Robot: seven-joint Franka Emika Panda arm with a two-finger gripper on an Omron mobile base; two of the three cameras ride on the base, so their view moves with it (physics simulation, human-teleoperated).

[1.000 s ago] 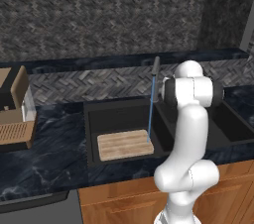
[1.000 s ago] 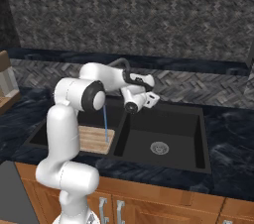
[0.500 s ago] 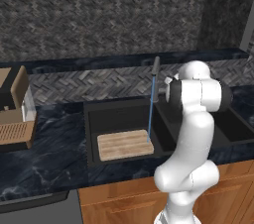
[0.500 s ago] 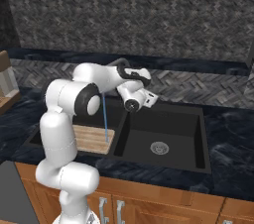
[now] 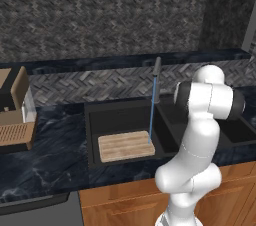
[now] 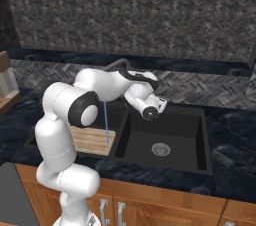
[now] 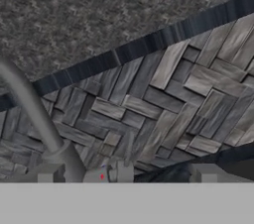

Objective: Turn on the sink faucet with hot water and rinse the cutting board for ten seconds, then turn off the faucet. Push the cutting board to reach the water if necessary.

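the water (image 5: 151,110) runs in a thin blue stream from the sink faucet (image 5: 157,77) and lands on the right edge of the cutting board (image 5: 125,145), which lies flat in the left basin of the sink (image 5: 92,120). the end effector (image 6: 161,105) hangs released and empty above the right basin, near the faucet. the stream only catches the board's edge, so most of the wood may go unrinsed unless the board is pushed right. reaching in for the shut-off, the wide fingers could knock the spout aside or miss the handle.
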